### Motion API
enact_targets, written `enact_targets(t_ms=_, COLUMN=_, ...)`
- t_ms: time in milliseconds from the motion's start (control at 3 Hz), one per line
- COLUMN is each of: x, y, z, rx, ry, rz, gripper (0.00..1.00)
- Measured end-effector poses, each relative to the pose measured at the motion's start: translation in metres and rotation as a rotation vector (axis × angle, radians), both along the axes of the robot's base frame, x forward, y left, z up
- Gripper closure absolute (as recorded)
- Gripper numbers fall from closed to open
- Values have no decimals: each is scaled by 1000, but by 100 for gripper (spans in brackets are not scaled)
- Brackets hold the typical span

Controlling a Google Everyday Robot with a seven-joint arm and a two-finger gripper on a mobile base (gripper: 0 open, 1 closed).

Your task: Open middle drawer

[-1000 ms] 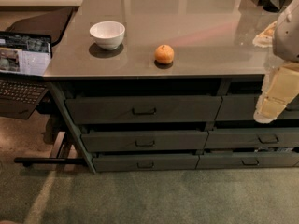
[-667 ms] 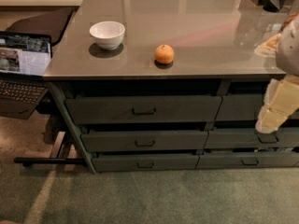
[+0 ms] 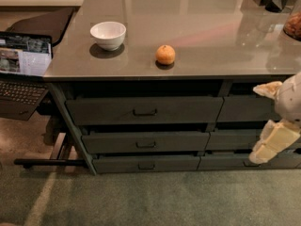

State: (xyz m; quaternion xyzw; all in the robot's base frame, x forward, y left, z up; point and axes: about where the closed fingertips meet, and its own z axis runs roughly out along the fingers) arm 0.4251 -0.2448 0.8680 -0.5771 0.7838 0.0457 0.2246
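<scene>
Middle drawer [image 3: 117, 142]: wide, shallow, dark grey-green front, 2nd of 3 stacked in the left column of the cabinet under the counter; small dark loop handle [image 3: 146, 145] at the centre of the front; appears shut, with a band of shadow along its upper edge. Above it, top drawer [image 3: 103, 110], taller front, same handle. Below it, bottom drawer [image 3: 113, 164], slimmest front, just above the floor. To the right, a 2nd column of like drawer fronts [image 3: 235, 139], partly cut off by the frame edge. Gripper [image 3: 261, 154]: cream-coloured, at the far right edge of the view, hanging in front of the right-hand column at about the height of the 2 lower fronts, tip pointing down and to the left; well apart from the middle drawer's handle and touching nothing visible; it is spread wide open. Counter [image 3: 202, 22]: glossy grey top bearing 1 white bowl [image 3: 108, 34] toward the left and 1 orange [image 3: 165, 54] near the front edge, apart from the bowl. Open laptop [image 3: 23, 65]: left of the cabinet, screen lit, lower than the counter. Floor: green carpet [image 3: 150, 199]; 1 black bar [image 3: 49, 162] lying at the cabinet's left foot.
</scene>
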Motion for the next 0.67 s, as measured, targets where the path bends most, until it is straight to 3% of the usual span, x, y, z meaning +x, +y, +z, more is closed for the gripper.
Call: enact_targets(t_ms=667, x=22, y=7, z=-121, rx=257, ry=-3, rz=-92, gripper=0)
